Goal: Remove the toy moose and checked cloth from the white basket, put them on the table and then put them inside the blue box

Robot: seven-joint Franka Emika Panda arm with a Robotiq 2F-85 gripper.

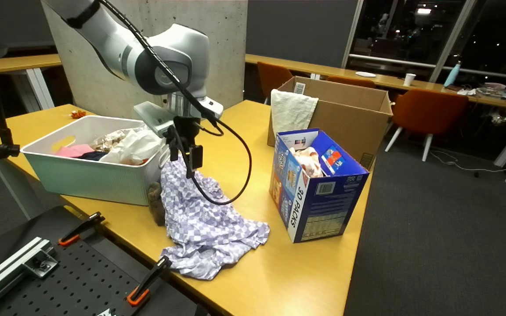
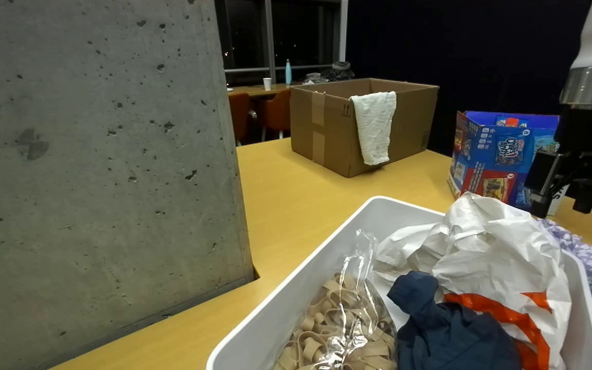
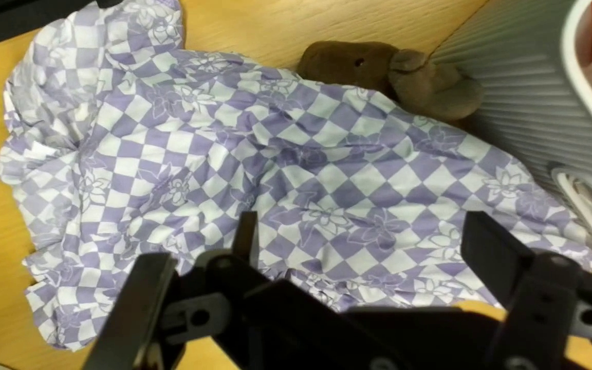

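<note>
The checked cloth (image 1: pixel 211 228) lies crumpled on the table (image 1: pixel 305 276), one end against the white basket (image 1: pixel 95 180). Beside that basket's wall rests the toy moose (image 3: pixel 352 64), brown, its lower side partly covered by cloth in the wrist view. My gripper (image 3: pixel 362 231) stands open over the cloth, fingers wide apart with nothing held. In an exterior view the gripper (image 1: pixel 186 162) hangs just beyond the basket's end. The blue box (image 1: pixel 327 206) is upright further along, a pale pinkish patterned item (image 1: pixel 309 161) inside it.
Inside the basket are a white plastic bag (image 2: pixel 501 252), dark blue fabric (image 2: pixel 450 329) and a clear bag of tan strips (image 2: pixel 337 329). A brown cardboard box (image 2: pixel 321 128) with a white cloth (image 2: pixel 375 126) over its rim stands behind. A black clamp (image 1: pixel 149 281) grips the near edge.
</note>
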